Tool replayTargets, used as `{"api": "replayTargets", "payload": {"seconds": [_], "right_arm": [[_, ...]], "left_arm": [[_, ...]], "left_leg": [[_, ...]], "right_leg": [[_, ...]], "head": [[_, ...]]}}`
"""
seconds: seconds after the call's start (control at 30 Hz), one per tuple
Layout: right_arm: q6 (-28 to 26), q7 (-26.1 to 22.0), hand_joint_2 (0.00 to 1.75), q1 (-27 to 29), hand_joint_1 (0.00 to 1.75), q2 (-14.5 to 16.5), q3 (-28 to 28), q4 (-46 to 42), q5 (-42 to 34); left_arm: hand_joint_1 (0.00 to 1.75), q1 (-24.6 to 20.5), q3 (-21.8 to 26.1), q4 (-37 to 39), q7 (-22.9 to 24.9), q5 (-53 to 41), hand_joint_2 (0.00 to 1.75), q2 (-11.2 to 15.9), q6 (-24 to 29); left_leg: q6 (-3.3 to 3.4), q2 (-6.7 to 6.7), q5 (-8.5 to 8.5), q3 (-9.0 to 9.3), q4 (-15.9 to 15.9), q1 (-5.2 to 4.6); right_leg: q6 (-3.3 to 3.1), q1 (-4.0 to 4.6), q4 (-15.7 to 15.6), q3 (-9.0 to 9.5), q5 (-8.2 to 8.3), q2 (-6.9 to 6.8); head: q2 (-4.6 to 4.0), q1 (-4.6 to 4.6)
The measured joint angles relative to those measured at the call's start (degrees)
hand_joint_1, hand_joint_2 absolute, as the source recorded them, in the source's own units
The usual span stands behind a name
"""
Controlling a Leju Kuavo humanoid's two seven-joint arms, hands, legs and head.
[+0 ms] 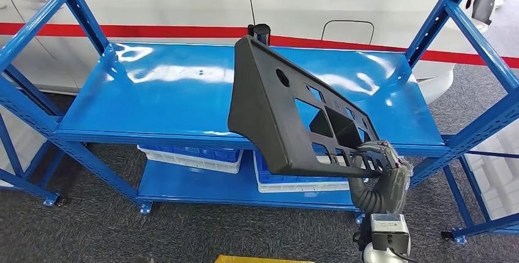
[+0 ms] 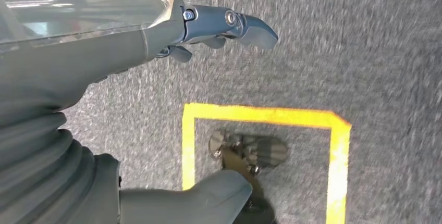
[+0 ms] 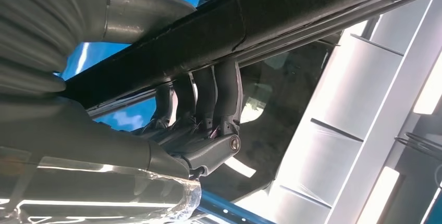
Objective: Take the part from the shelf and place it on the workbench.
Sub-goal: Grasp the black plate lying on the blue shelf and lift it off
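Right hand [image 1: 380,156]: fingers [image 3: 216,91] curled over the lower edge of the black plastic panel [image 1: 287,107], thumb on the opposite face, so the part is clamped at its near corner. The wrist view confirms it: dark fingers hooked around the panel's rim [image 3: 250,23].

The panel rises up and away to the left of that hand, tilted on edge, with one round hole and several rectangular cut-outs through it. It is held above the front of the blue shelf's [image 1: 153,98] upper deck; I cannot tell if any edge touches the deck.

Below the hand, on the lower deck: two pale crates [image 1: 190,158] with blue contents, side by side.

Behind the shelf: a white vehicle body with a red stripe [image 1: 153,30].

Left hand [image 2: 156,36]: hangs over grey carpet [image 2: 365,52], fingers apart, nothing in it. A yellow floor marking [image 2: 260,114] lies beneath it.
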Motion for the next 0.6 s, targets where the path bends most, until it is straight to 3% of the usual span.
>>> {"api": "replayTargets", "payload": {"seconds": [0.03, 0.1, 0.17, 0.23, 0.3, 0.37, 0.43, 0.5, 0.53, 0.6], "right_arm": [[0.0, 0.0, 1.75, 0.0, 1.75, -0.2, 0.0, 0.1, -0.1], [0.0, -0.2, 1.75, 0.0, 1.75, -0.5, 0.0, 0.1, -0.5], [0.0, -0.4, 1.75, 0.1, 1.75, -0.8, 0.0, 0.1, -1.0], [0.1, -0.5, 1.75, 0.3, 1.75, -1.1, -0.1, 0.1, -1.4], [0.1, -0.5, 1.75, 0.5, 1.75, -1.4, -0.3, 0.1, -1.6], [0.3, -0.5, 1.75, 0.7, 1.75, -1.5, -0.4, 0.1, -1.7], [0.4, -0.5, 1.75, 1.0, 1.75, -1.5, -0.5, 0.1, -1.9], [0.6, -0.5, 1.75, 1.2, 1.75, -1.6, -0.6, 0.1, -1.9], [0.6, -0.5, 1.75, 1.3, 1.75, -1.6, -0.6, 0.1, -1.9], [0.6, -0.5, 1.75, 1.3, 1.75, -1.6, -0.6, 0.1, -1.9]], "left_arm": [[0.0, 0.0, 0.0, 0.0, 0.0, 0.0, 1.75, 0.0, -0.1], [0.0, 0.1, 0.0, 0.0, -0.1, -0.1, 1.75, -0.1, -0.3], [0.0, 0.1, 0.0, 0.0, -0.2, -0.1, 1.75, 0.0, -0.6], [0.0, 0.1, 0.0, 0.0, -0.3, -0.1, 1.75, 0.0, -0.9], [0.0, 0.2, 0.0, 0.0, -0.4, -0.1, 1.75, 0.1, -1.1], [0.0, 0.3, 0.0, 0.0, -0.4, -0.2, 1.75, 0.2, -1.2], [0.0, 0.3, 0.0, 0.0, -0.5, -0.2, 1.75, 0.3, -1.4], [0.0, 0.4, 0.0, 0.0, -0.6, -0.3, 1.75, 0.4, -1.5], [0.0, 0.4, 0.0, 0.0, -0.6, -0.3, 1.75, 0.4, -1.5], [0.0, 0.3, 0.0, 0.0, -0.6, -0.3, 1.75, 0.5, -1.6]], "left_leg": [[-0.08, -0.04, 0.3, -0.33, 0.0, -0.07], [-0.43, -0.12, 0.83, -0.82, 0.1, -0.16], [-0.98, -0.12, 1.2, -1.12, 0.4, -0.35], [-1.67, -0.09, 1.62, -1.26, 0.5, -0.39], [-2.41, -0.1, 1.31, -1.61, 0.9, -0.06], [-3.1, -0.12, -2.08, -3.2, 4.8, 0.25], [-3.73, -0.11, -6.93, -5.89, 12.4, 0.43], [-4.11, -0.09, -8.78, -6.83, 17.0, 0.55], [-4.14, -0.09, -8.18, -5.69, 16.1, 0.61], [-3.96, -0.1, -5.39, -0.65, 8.7, 0.77]], "right_leg": [[0.38, 0.02, -1.7, 1.43, 0.64, 0.01], [0.92, 0.01, -10.0, 6.64, 2.93, 0.0], [0.68, 0.23, -16.1, 9.9, 4.51, 0.05], [0.03, 0.58, -17.0, 10.02, 5.09, 0.13], [-0.82, 0.19, -17.0, 9.87, 5.79, 0.11], [-1.7, -0.26, -17.2, 9.52, 6.72, 0.0], [-2.02, -0.13, -17.1, 8.7, 7.41, -0.1], [-1.88, -0.07, -16.9, 7.87, 7.89, -0.13], [-1.77, -0.08, -16.8, 7.56, 8.1, -0.13], [-1.48, -0.11, -16.7, 7.24, 8.38, -0.11]], "head": [[0.0, -0.01], [0.0, 0.01], [0.0, -0.07], [0.0, -0.15], [0.0, -0.14], [0.0, -0.3], [0.0, -0.44], [0.0, -0.45], [0.0, -0.45], [0.0, -0.46]]}}
